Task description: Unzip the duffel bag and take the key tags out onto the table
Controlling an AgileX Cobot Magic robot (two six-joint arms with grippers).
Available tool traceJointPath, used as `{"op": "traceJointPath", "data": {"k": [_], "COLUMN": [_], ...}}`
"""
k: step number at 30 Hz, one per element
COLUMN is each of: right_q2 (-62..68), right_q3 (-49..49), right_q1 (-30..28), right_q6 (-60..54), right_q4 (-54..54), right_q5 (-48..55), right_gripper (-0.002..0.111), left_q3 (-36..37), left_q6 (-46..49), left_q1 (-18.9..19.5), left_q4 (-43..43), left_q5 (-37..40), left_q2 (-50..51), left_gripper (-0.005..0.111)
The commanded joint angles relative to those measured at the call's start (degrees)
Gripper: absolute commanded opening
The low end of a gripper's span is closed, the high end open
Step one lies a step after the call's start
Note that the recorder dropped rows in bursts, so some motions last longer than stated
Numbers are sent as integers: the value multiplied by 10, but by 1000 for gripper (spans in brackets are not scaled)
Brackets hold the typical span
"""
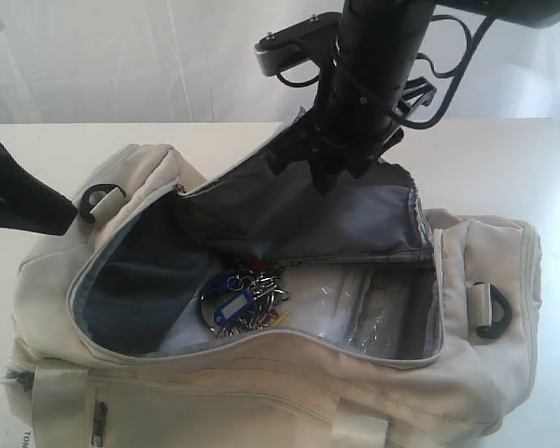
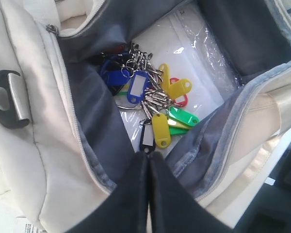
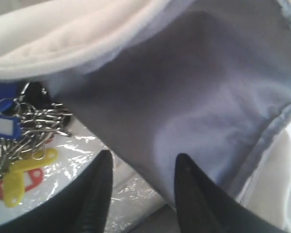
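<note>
Nearest, the duffel bag (image 1: 261, 392) stands unzipped, its zipper edge (image 1: 261, 341) ringing a wide mouth. The key tags (image 1: 243, 303) lie inside on the clear plastic film (image 1: 355, 303). The left gripper (image 2: 149, 160) is pressed together, and the right gripper (image 3: 143, 156) is spread at the raised flap (image 1: 355, 215). The table (image 1: 504, 159) lies beyond.

Bright light washes out the white table (image 1: 504, 168). Glare shines on the clear plastic (image 2: 194, 58). The right wrist view is blurry.

Matt cloth duffel bag (image 1: 261, 401), glossy plastic key tags (image 2: 155, 104)
</note>
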Motion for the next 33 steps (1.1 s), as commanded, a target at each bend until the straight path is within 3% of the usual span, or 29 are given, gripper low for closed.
{"op": "traceJointPath", "data": {"k": [1,3,6,11,13,20,26,33], "right_q2": [22,38,58,90,102,21,-110,-256], "right_q3": [-2,-2,-2,-2,-2,-2,7,117], "right_q1": [1,1,1,1,1,0,0,0], "right_q6": [-66,-106,-133,-133,-133,-133,-124,-113], "right_q4": [106,176,234,249,249,218,163,152], "right_q5": [3,-22,-140,-369,-394,-303,-47,-65], "right_gripper": [33,31,31,31,31,31,30,20], "left_q3": [0,0,0,0,0,1,8,50], "left_q6": [2,2,2,3,3,17,19,20], "left_q1": [1,1,1,1,1,1,1,1], "left_q4": [-11,-11,-11,-11,-11,-11,20,46], "left_q5": [15,15,16,19,19,20,-15,-97], "left_q2": [-6,-6,-6,-6,-6,-6,-6,-4], "left_gripper": [0,0,0,0,0,0,0,0]}}
